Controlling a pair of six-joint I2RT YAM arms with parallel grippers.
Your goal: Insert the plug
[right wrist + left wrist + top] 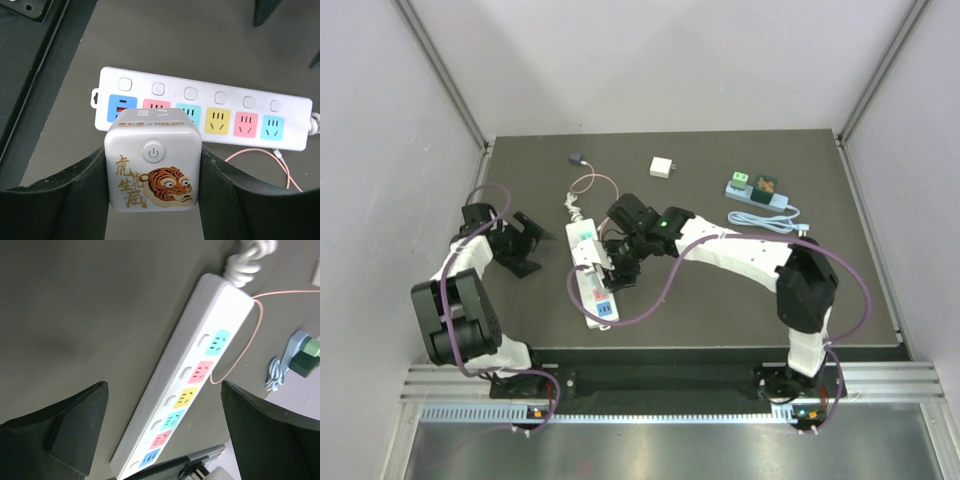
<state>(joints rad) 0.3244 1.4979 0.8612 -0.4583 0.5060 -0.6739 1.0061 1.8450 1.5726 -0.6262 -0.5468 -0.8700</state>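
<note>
**Plug cube poised over the near end of the strip**

The right gripper point(618, 266) has its jaws clamped on the two flanks of the plug cube point(151, 172), a silvery block with a power button and a tiger print on its face. In the right wrist view the cube hangs over the power strip point(220, 100), which lies flat on the desk point(720, 300). The cube covers the lower edges of the blue socket point(120, 106) and its pink and teal neighbours. Its pins are hidden beneath it, so I cannot tell whether they touch the strip yet.

This looks like the alignment step, with the insertion itself not yet done. The next move calls for squaring the pins to one socket's slots, then a straight push down without tilting. The strip lies loose and may slide or rock under that push.

The left gripper point(533, 245) sits just left of the strip with its jaws spread wide and nothing between them. It is well placed to steady the strip if needed.

A thin pink cable point(239, 357) loops beside the far half of the strip, away from the target end. A white charger point(663, 167), a small dark item point(577, 157) and a green adapter block point(752, 187) lie well apart toward the back. Nothing appears to block the descent.
</note>
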